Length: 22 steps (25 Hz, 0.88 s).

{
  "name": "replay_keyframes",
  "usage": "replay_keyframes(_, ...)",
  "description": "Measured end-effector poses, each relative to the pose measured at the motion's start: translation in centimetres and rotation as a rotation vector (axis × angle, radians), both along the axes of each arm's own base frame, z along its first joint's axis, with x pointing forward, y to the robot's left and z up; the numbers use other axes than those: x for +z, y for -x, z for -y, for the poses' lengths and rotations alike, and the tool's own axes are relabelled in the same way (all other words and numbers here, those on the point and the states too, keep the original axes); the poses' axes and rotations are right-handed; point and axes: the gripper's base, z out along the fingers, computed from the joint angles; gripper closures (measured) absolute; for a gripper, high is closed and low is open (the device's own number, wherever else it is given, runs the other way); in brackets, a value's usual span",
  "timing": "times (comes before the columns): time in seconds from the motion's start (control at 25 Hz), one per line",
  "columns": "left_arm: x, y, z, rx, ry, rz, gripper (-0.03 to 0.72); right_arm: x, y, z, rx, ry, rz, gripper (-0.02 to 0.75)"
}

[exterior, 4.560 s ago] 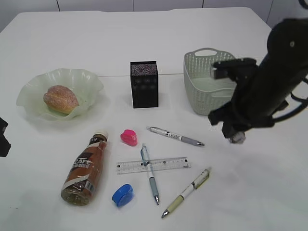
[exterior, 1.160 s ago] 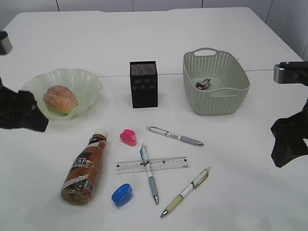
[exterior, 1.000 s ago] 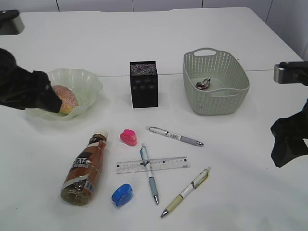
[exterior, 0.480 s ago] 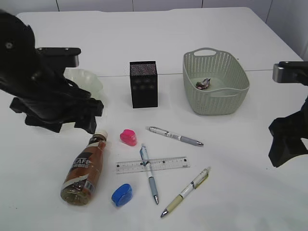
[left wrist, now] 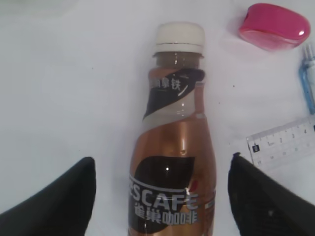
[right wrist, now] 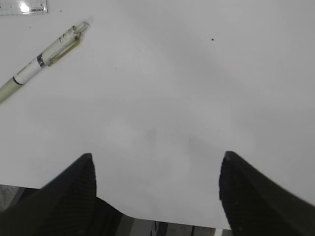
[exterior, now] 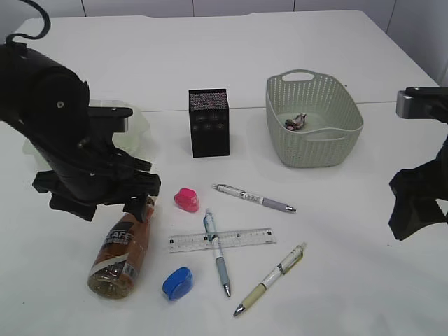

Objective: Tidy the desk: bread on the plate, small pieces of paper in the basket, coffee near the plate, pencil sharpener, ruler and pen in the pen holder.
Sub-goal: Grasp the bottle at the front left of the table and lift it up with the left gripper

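Note:
The coffee (left wrist: 173,147) lies on its side on the desk (exterior: 350,280), cream cap pointing away. My left gripper (left wrist: 161,162) is open and straddles the bottle's body with a gap on each side. In the exterior view my left arm (exterior: 77,154) covers the bottle's neck and most of the plate (exterior: 137,123); the bread is hidden behind it. The pen holder (exterior: 209,122) stands upright. The ruler (exterior: 222,240) lies under a blue pen (exterior: 218,253), with two more pens (exterior: 255,199) (exterior: 271,278) nearby. A pink pencil sharpener (exterior: 187,199) and a blue one (exterior: 178,283) lie to the right of the coffee. My right gripper (right wrist: 156,160) hangs open over bare desk.
The basket (exterior: 329,143) stands at the back right with small pieces of paper (exterior: 295,122) inside. My right arm (exterior: 416,203) is at the right edge of the desk, near its front edge. A pen tip (right wrist: 42,61) lies at the upper left of the right wrist view.
My left arm has swung in from the left, across the plate, and come down over the coffee bottle; its jaws have widened. The right arm has moved up and away from the basket to the right edge, and its jaws have opened.

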Motion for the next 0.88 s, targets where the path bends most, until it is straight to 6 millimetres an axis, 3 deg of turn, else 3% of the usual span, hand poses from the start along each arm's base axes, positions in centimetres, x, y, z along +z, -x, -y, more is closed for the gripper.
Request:
replay_keyframes(0.56,-2.0,-0.7,0.6,0.003,0.021,-0.001,0.07,0.0,-0.1,0.0,0.018,0.001,0.011,0.169)
replay_keyframes(0.88,-3.1,-1.0,0.9,0.003,0.028,-0.003,0.107,0.0,-0.1,0.0,0.024,0.002,0.012,0.169)
